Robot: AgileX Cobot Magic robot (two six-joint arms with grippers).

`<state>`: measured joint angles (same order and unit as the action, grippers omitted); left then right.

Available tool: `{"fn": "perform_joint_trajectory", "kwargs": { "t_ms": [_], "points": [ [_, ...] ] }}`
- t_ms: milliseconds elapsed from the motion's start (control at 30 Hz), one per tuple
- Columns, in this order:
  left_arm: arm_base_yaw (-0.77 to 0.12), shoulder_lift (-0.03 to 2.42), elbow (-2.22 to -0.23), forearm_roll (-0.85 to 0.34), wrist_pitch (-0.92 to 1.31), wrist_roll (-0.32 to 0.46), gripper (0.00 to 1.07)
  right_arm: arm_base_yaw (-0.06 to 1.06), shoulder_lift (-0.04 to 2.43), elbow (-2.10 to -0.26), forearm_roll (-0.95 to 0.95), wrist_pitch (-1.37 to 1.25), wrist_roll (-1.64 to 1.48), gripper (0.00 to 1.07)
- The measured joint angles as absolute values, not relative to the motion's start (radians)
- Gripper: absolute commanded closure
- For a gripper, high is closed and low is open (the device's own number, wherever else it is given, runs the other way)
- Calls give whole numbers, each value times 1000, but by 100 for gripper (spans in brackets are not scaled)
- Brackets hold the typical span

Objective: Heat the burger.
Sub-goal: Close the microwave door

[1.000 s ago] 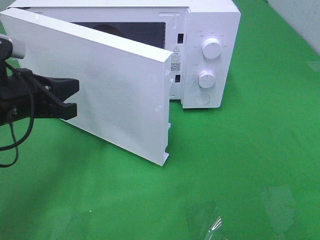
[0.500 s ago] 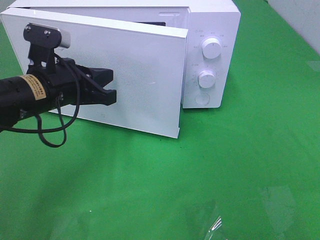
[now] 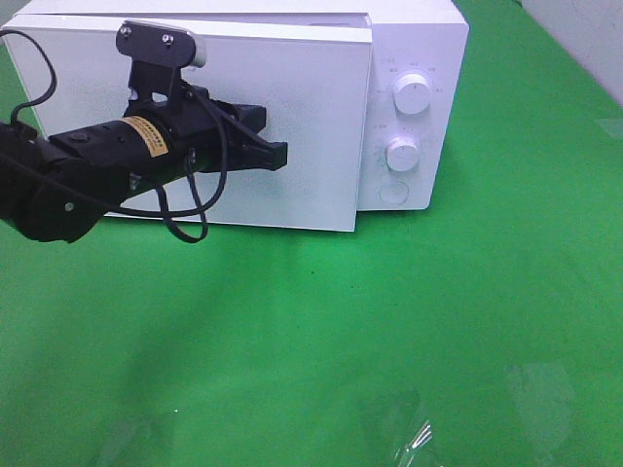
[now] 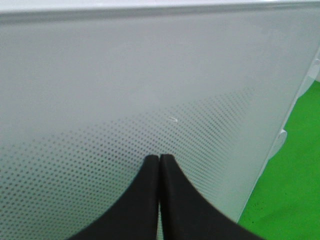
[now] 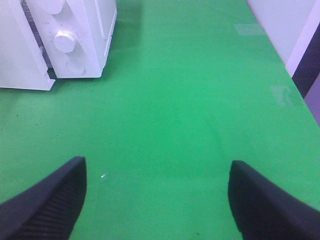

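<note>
The left gripper (image 3: 276, 154), shut and empty, pressed the stiff microwave door (image 3: 321, 107); the right gripper (image 5: 157, 167) gaped empty; the burger, unseen, was probably soft, wanting a gentle side hold.

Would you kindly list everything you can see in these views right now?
Microwave: one, white, at the back of the table.
Door: one, white with a dotted pattern, on the microwave's front, closed or nearly so.
Knobs: two, white, upper and lower, on the panel right of the door.
Button: one, white, round, below the knobs.
Table cover: one, green, under everything.
Burger: none in view.
Left tool: one, black, shut, tips against the door.
Right tool: one, black, open, above bare green cover, holding nothing.
</note>
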<state>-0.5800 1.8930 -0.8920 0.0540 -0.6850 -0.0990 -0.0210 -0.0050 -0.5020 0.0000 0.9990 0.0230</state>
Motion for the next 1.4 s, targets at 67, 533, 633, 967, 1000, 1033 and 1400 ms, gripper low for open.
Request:
{"fn": "perform_joint_trajectory", "kwargs": {
  "t_ms": [67,533,633,967,1000,1033,1400],
  "points": [
    [-582,1908,-916,50,-677,-98,106,-21,-5,-502,0,999,23,31],
    [-610,1999,-1064,0,-578,-42,106,-21,-5,-502,0,999,23,31],
    [-614,2020,-1099,-36,-564,-6,106,-21,-5,-502,0,999,23,31],
    [-629,2012,-1122,-89,-456,11,106,-21,-5,-502,0,999,23,31],
    [-636,2002,-1122,-115,-422,11,106,-21,-5,-502,0,999,23,31],
    [-636,2002,-1122,-115,-422,11,106,-21,-5,-502,0,999,23,31],
    [-730,1845,-983,-126,-158,11,5,-21,-5,-502,0,999,24,31]
  ]
}}
